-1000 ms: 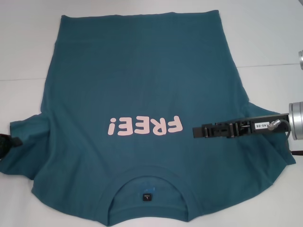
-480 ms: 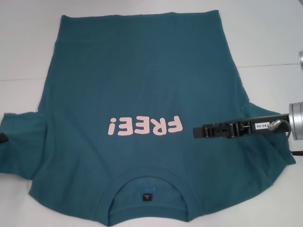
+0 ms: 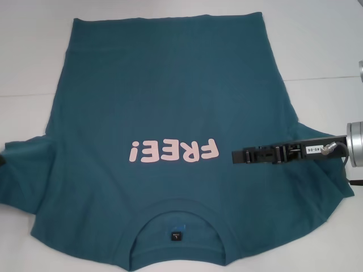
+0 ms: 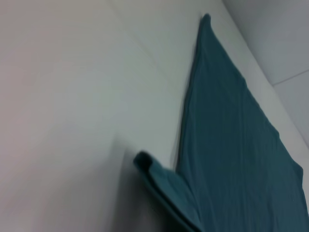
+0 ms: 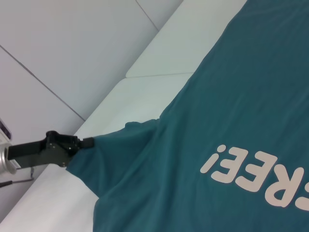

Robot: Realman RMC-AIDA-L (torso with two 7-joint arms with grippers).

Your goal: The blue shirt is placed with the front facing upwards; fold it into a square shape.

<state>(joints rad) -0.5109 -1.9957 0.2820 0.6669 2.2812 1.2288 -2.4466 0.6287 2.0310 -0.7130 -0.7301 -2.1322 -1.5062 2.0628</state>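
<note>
Shirt [image 3: 170, 96] looks soft, floppy; left pincer [image 5: 79, 143] grips the nine-o'clock sleeve [image 3: 22, 170]; right pincer [image 3: 238, 155] grip unclear.

The left gripper [image 5: 89, 142] is drawing the blue shirt [image 3: 170, 102]'s left sleeve [image 3: 25, 164] outward toward the table edge, slipping almost out of the head view, flattening the sleeve

Pale pink "FREE!" lettering [image 3: 173, 152] stood on the chest of the blue shirt [image 3: 170, 85], upside down from the head view. A small white tag [image 3: 309, 151] on the right gripper [image 3: 238, 156] seemed to read "40-06". The dark collar label [image 3: 176, 235] was unreadable.
</note>
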